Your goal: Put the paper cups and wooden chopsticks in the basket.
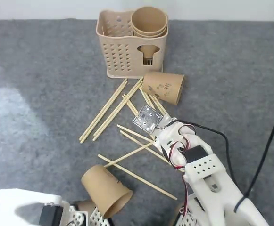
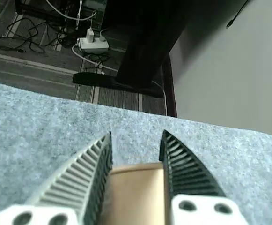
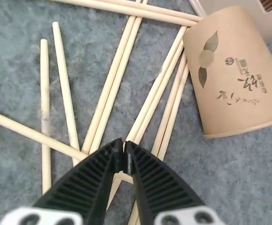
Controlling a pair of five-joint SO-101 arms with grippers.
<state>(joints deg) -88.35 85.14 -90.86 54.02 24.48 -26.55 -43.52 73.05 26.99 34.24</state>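
A tan perforated basket (image 1: 120, 52) stands at the far middle with stacked paper cups (image 1: 149, 21) in it. Another paper cup (image 1: 164, 87) (image 3: 234, 75) lies on its side just in front of the basket. Several wooden chopsticks (image 1: 109, 111) (image 3: 112, 79) are scattered on the carpet between the basket and the arms. My right gripper (image 3: 124, 147) is shut, its tips just above crossed chopsticks beside the lying cup. My left gripper (image 2: 136, 138) is part open around another paper cup (image 2: 136, 192) (image 1: 106, 190) off to the left.
Grey carpet (image 1: 42, 94) covers the table. The right arm (image 1: 207, 179) and its black cables (image 1: 231, 150) lie at the front right. Beyond the carpet's edge, the left wrist view shows a floor with a power strip (image 2: 93, 44), cords and a wall.
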